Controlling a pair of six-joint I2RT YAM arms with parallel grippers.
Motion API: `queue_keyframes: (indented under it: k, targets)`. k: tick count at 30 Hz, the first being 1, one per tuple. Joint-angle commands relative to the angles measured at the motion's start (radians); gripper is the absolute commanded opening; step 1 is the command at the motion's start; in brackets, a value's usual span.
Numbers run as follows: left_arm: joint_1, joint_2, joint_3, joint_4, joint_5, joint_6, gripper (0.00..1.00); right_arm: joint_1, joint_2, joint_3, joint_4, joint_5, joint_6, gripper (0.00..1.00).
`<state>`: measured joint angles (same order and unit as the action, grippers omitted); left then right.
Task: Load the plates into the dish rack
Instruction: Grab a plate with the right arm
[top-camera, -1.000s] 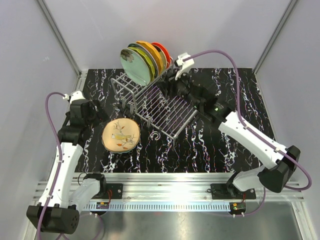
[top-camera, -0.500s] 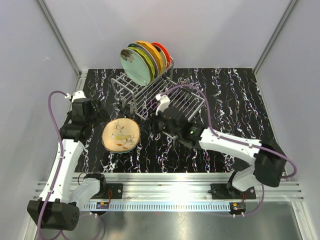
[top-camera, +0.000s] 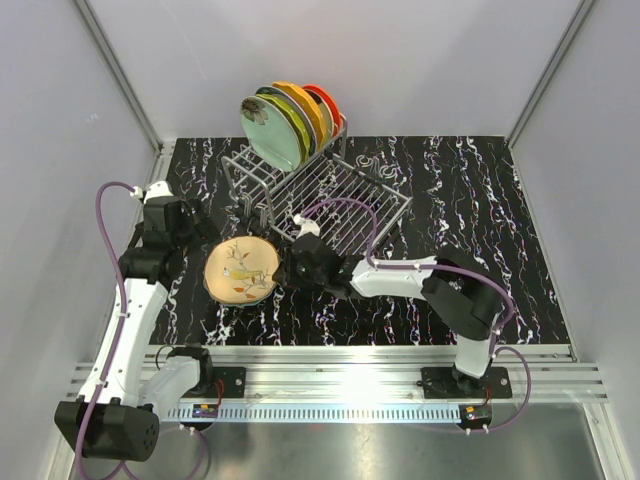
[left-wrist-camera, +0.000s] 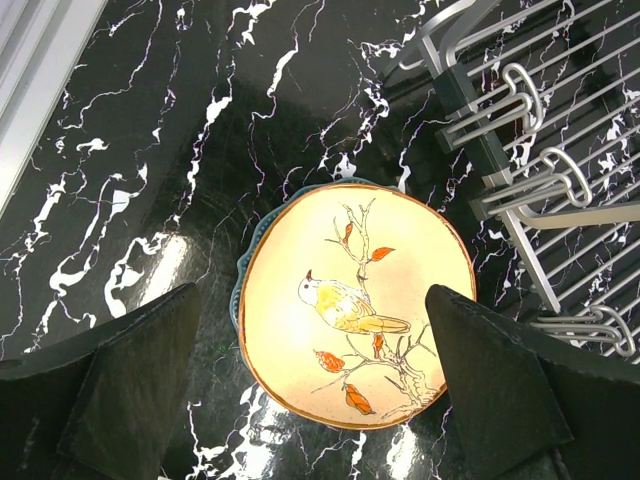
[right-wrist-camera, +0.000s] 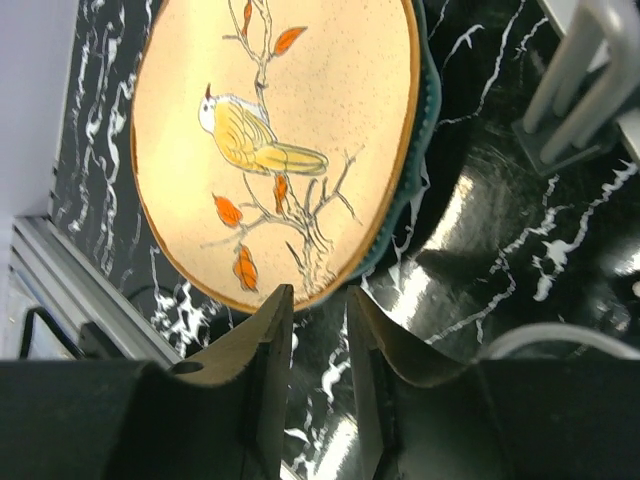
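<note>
Black white-veined bench (top-camera: 480, 200): carries all items.

Dish rack (top-camera: 330, 200): silver wire, far centre of the bench. The raised slotted section is at its far-left end and the flat grid tray runs toward the right.

Plates (top-camera: 285, 125): a row stands on edge in the raised section, pale green in front, then yellow-green, orange and red behind. Only the top view shows these. Neither wrist view takes them in.

Cream plate (top-camera: 241, 270): bird-and-branch pattern, lying flat on the bench near-left of the rack and apart from it. In the top view it reads as one plate. Both wrist views show the scalloped rim of a teal plate (left-wrist-camera: 241, 300) protruding beneath it, so it is a stack of two.

Left end effector (left-wrist-camera: 312, 300): fingers spread wide, holding nothing. In its own view the cream plate lies between the two fingers, with the rack's corner to the upper right. Height above the plate cannot be judged.

Right end effector (right-wrist-camera: 318, 300): fingers drawn close, with a narrow gap between them. The cream plate's near rim sits just at that gap. No hold on the rim is evident, and contact cannot be determined. The top view places it at the plate's right edge.
</note>
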<state>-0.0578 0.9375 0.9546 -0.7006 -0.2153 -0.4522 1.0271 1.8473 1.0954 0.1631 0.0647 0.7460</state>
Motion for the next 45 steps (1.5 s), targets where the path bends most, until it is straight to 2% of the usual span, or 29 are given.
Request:
queue_keyframes:
  k: [1, 10, 22, 29, 32, 33, 37, 45]
  targets:
    - [0.006, -0.026, -0.01, 0.05, 0.028, 0.003, 0.99, 0.002, 0.035, 0.075, 0.05, 0.05, 0.079, 0.36]
    - [0.006, -0.049, -0.014, 0.056, 0.044, 0.004, 0.99, -0.001, 0.11, 0.124, -0.014, 0.103, 0.154, 0.38]
    - [0.006, -0.066, -0.016, 0.059, 0.054, 0.007, 0.99, 0.001, 0.174, 0.192, -0.047, 0.107, 0.171, 0.39]
    - [0.006, -0.068, -0.014, 0.061, 0.063, 0.007, 0.99, 0.001, 0.196, 0.212, -0.046, 0.104, 0.17, 0.33]
    - [0.006, -0.068, -0.017, 0.062, 0.063, 0.007, 0.99, 0.001, 0.207, 0.218, -0.047, 0.103, 0.182, 0.21]
    - [0.006, -0.068, -0.016, 0.064, 0.063, 0.007, 0.99, -0.001, 0.205, 0.219, -0.045, 0.104, 0.184, 0.14]
    - [0.006, -0.062, -0.017, 0.062, 0.063, 0.007, 0.99, -0.001, 0.17, 0.204, -0.037, 0.132, 0.179, 0.0]
    - [0.006, -0.042, -0.016, 0.05, 0.031, 0.003, 0.97, 0.001, 0.07, 0.127, -0.02, 0.156, 0.174, 0.0]
